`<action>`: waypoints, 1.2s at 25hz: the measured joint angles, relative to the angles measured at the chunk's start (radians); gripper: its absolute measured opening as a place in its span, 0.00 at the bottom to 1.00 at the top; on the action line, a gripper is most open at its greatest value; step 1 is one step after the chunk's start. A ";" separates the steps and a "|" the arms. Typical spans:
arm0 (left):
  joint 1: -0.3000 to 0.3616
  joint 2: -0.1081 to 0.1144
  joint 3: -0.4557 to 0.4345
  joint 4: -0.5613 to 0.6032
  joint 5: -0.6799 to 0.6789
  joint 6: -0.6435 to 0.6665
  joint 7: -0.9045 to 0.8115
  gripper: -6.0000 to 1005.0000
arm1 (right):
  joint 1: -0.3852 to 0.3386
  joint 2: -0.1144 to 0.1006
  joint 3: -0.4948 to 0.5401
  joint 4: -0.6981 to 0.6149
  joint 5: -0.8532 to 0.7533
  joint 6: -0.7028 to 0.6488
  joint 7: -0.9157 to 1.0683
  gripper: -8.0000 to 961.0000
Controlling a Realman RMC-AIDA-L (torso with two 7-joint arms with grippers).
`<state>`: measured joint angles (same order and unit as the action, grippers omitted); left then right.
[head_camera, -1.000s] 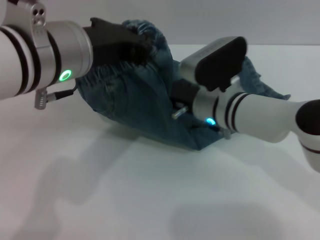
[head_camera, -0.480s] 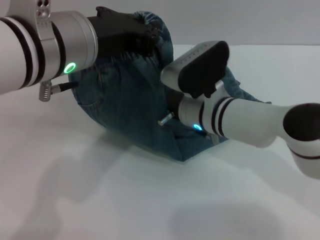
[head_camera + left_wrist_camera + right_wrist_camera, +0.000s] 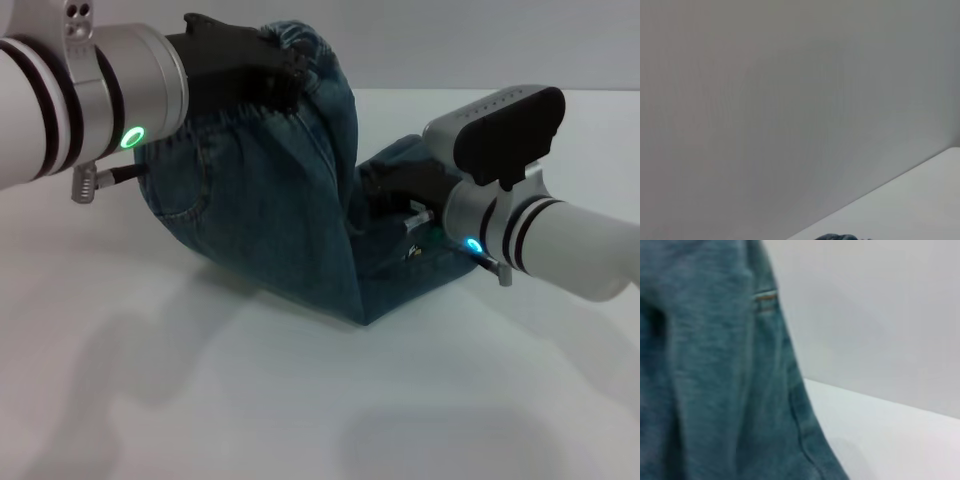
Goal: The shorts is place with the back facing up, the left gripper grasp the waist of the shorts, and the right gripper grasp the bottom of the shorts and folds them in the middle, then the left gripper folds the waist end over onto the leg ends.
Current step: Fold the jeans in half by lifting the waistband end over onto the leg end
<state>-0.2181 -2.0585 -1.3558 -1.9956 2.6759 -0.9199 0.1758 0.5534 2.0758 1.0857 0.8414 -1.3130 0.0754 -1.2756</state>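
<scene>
Left gripper [image 3: 285,75] clamps waist [image 3: 300,50] high so shorts [image 3: 270,220] drape for folding; right gripper [image 3: 385,190] low by hems, grip unclear

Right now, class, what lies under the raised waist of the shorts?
Under the waist, held up by the left end effector, denim of the shorts drapes to the white table. Anything beneath that drape is hidden.

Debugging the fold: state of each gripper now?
Left gripper: shut on the ruffled elastic waist of the blue denim shorts, held raised.
Right gripper: against the denim, low on the white table.
</scene>
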 joint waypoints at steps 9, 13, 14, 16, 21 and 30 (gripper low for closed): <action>-0.005 0.000 0.003 0.001 -0.003 0.015 0.000 0.10 | 0.038 0.011 -0.087 0.032 0.012 0.005 0.007 0.07; -0.008 0.000 0.003 0.004 -0.006 0.021 0.000 0.10 | 0.047 0.011 -0.128 0.048 0.033 0.005 0.009 0.07; -0.008 0.000 0.003 0.005 -0.007 0.023 0.000 0.10 | 0.049 0.011 -0.137 0.050 0.039 0.005 0.009 0.07; -0.009 0.000 0.002 0.008 -0.008 0.030 0.000 0.11 | 0.059 0.012 -0.164 0.051 0.051 0.005 0.010 0.07; -0.010 0.000 0.001 0.009 -0.010 0.036 0.000 0.11 | 0.071 0.015 -0.187 0.050 0.059 0.006 0.011 0.07; -0.010 -0.001 0.008 0.011 -0.011 0.048 -0.001 0.12 | 0.079 0.015 -0.216 0.054 0.077 0.003 0.011 0.07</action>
<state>-0.2280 -2.0597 -1.3475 -1.9849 2.6644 -0.8715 0.1749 0.6320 2.0909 0.8700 0.8950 -1.2363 0.0787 -1.2646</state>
